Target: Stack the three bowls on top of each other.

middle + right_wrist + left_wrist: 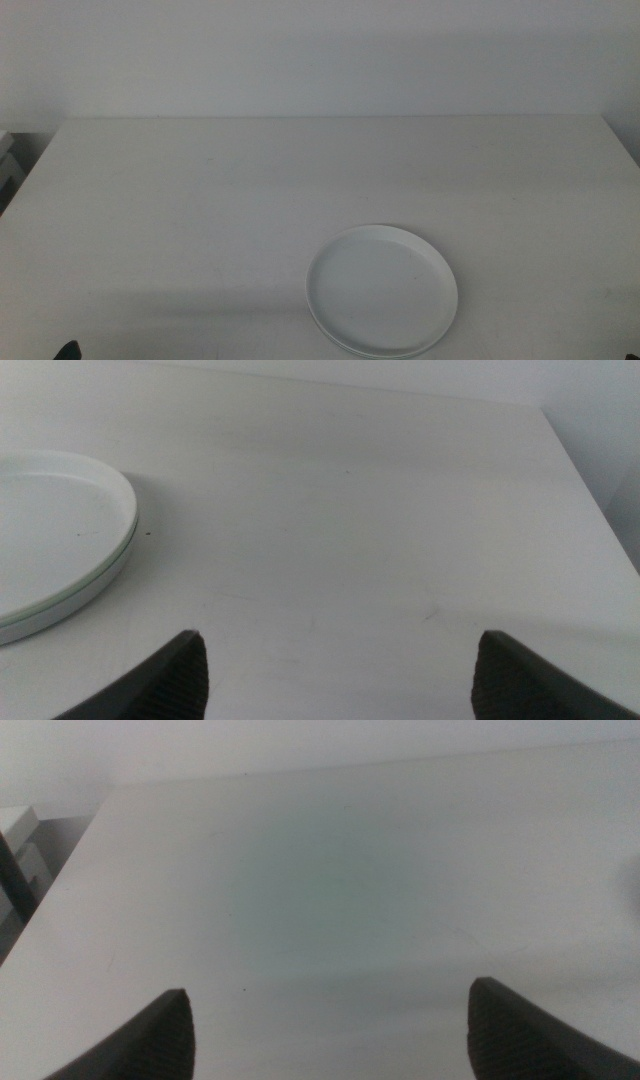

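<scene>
Bowls [381, 290] lie stacked flat, rims up; both end effectors released.

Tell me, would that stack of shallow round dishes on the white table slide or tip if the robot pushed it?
The stack of shallow round dishes would probably slide rather than tip: it sits low and wide on the white table. Its smooth, glossy-looking surface may be slippery to grip. It looks stiff, and the stacked rims, a mint edge showing, might shift apart if nudged.

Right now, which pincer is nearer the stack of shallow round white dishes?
Right. The right pincer has the stack of shallow round white dishes close beside it in its wrist view. The left pincer sees only bare white table, waiting at the near left edge.
</scene>
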